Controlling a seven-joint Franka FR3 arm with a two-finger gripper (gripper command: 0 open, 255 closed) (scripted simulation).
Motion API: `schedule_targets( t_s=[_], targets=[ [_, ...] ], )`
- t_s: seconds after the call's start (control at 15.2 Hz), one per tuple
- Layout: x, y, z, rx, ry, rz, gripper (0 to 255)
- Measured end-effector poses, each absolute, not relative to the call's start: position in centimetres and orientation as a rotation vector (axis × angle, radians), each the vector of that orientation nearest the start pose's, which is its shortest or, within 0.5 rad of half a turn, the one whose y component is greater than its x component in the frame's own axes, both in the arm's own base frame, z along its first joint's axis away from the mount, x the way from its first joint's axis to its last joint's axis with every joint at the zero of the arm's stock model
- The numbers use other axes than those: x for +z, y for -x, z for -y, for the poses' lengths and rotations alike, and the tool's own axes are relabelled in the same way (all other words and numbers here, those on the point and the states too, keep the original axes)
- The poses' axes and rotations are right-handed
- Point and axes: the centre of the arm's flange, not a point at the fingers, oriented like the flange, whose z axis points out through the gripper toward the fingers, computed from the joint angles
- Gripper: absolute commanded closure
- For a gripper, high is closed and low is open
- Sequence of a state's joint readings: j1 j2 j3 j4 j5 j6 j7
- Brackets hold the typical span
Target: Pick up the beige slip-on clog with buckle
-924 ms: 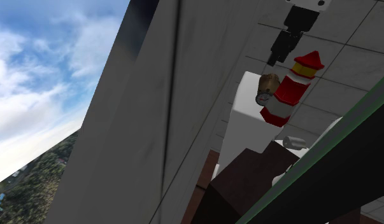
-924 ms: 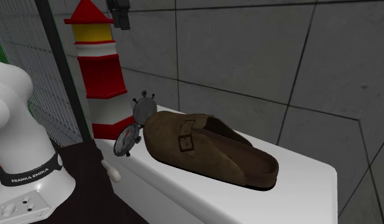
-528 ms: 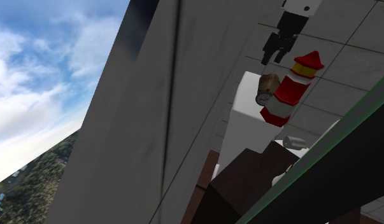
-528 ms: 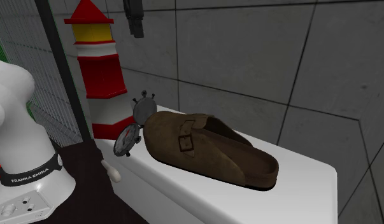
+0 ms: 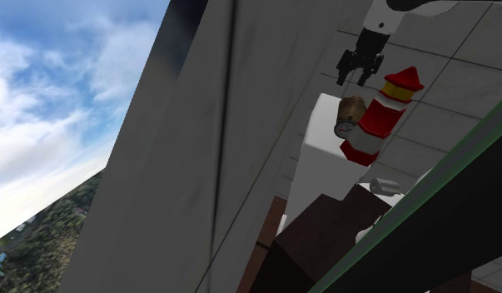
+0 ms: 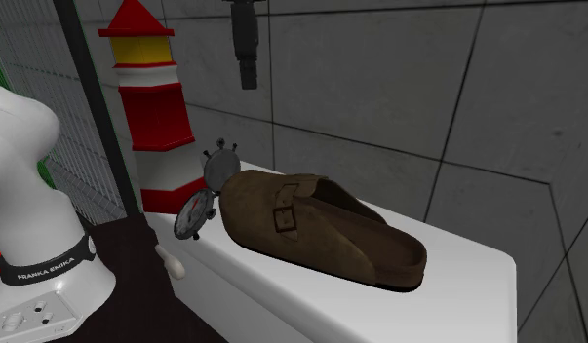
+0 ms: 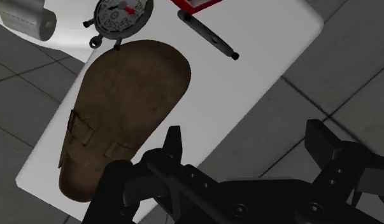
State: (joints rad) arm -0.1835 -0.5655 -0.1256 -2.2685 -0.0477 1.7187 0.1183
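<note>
Misalignment worries me: my black two-finger gripper (image 7: 244, 130), fingers wide apart, hangs above and beside the brown suede buckled clog (image 7: 123, 108) on the white cabinet top (image 7: 248, 70), so descending could shove it.

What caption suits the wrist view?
Open gripper hangs over a white surface bearing a brown buckled clog and a small dial.

Matt, suede-like brown clog (image 6: 321, 229); smooth, faintly glossy white top (image 6: 469, 285)
</note>
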Motion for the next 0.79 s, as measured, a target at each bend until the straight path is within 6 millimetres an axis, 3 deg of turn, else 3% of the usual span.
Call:
schedule_targets(
  t_s=[0.26,0.79],
  targets=[
    [54.9,-37.1,17.8,-0.006,3.014,-0.832,0],
    [51.2,-37.2,27.6,0.026,2.880,-1.237,0]
  ],
)
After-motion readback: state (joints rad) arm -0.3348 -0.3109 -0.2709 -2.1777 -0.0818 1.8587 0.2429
